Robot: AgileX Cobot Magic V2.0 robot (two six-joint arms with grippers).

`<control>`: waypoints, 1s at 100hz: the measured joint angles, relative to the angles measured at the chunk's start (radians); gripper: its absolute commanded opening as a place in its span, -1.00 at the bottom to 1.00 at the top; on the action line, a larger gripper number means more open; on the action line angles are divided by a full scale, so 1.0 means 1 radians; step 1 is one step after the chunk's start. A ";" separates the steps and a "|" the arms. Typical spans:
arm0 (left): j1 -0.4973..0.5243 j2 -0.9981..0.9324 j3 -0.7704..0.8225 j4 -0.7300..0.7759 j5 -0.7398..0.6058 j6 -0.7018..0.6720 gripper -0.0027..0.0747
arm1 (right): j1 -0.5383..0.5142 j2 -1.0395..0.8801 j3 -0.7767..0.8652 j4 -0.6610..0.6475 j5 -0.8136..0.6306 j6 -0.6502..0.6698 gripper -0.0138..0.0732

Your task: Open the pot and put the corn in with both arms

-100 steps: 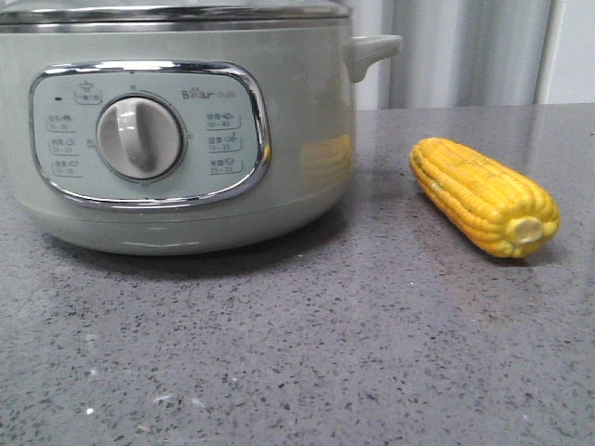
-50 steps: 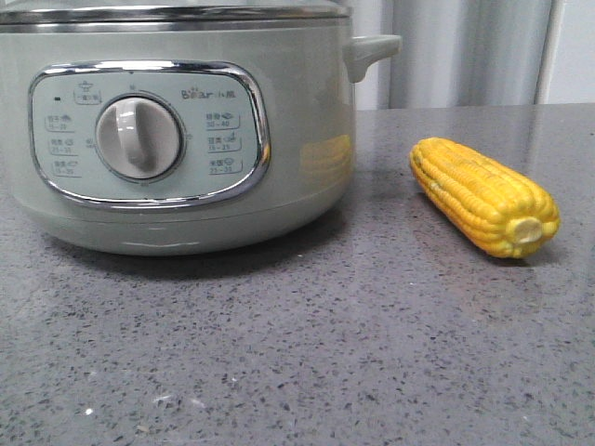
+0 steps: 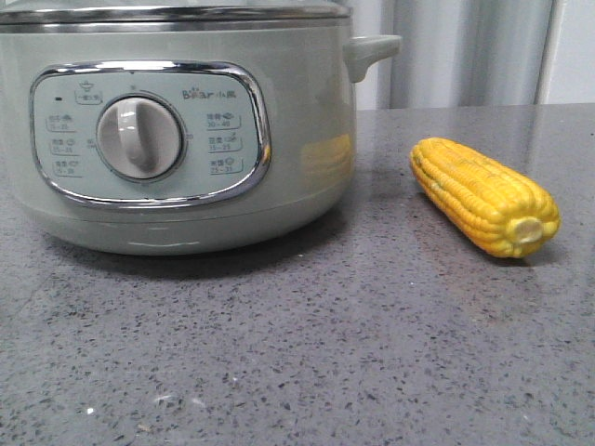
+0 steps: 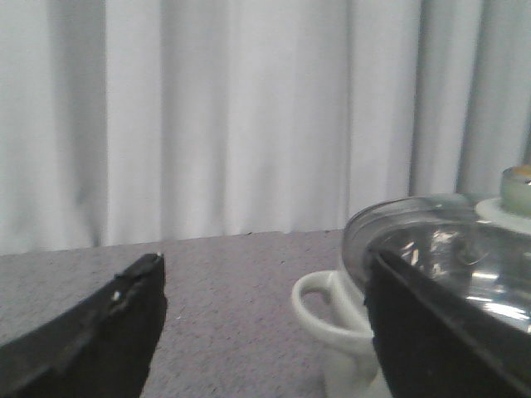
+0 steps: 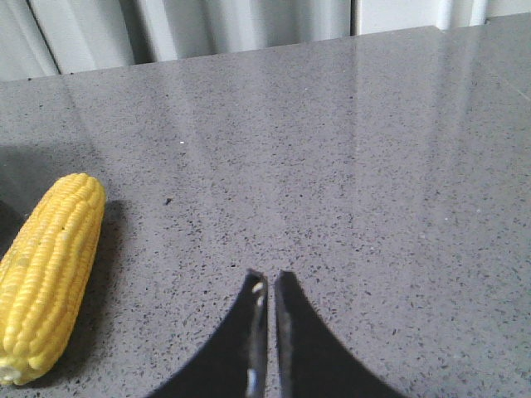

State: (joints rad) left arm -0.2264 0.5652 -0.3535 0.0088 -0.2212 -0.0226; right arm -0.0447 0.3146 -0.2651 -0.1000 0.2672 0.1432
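Front view, corn (image 3: 483, 195) lying flat (stub end nearest camera), right of pot (image 3: 177, 130)

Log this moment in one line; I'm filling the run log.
pot: lid on | corn: on table | left fingers open | right fingers shut, empty

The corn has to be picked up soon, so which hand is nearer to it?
The right hand, fingers shut, hangs over the table just beside the corn. The left hand, open, is over by the pot's lid, with no corn in its view.
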 measured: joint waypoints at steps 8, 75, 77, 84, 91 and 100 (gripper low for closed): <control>-0.048 0.062 -0.043 0.000 -0.035 0.000 0.26 | 0.000 0.000 0.000 0.000 0.000 0.000 -0.84; -0.351 0.685 -0.463 0.004 -0.169 0.000 0.26 | 0.000 0.002 0.047 0.000 -0.088 0.000 -0.84; -0.357 0.701 -0.475 0.004 -0.169 0.000 0.26 | 0.000 0.002 0.047 0.000 -0.088 0.000 -0.84; -0.369 0.750 -0.509 0.004 -0.169 0.000 0.26 | 0.000 0.002 0.047 0.000 -0.088 0.000 -0.84; -0.379 0.790 -0.539 0.004 -0.169 0.000 0.26 | 0.000 0.002 0.047 0.000 -0.088 0.000 -0.84; -0.393 0.828 -0.564 0.004 -0.171 0.000 0.26 | 0.000 0.002 0.047 0.000 -0.088 0.000 -0.84</control>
State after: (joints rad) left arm -0.6197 1.3933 -0.9173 0.0126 -0.3925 -0.0226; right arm -0.0447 0.3168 -0.2178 -0.1000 0.1789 0.1432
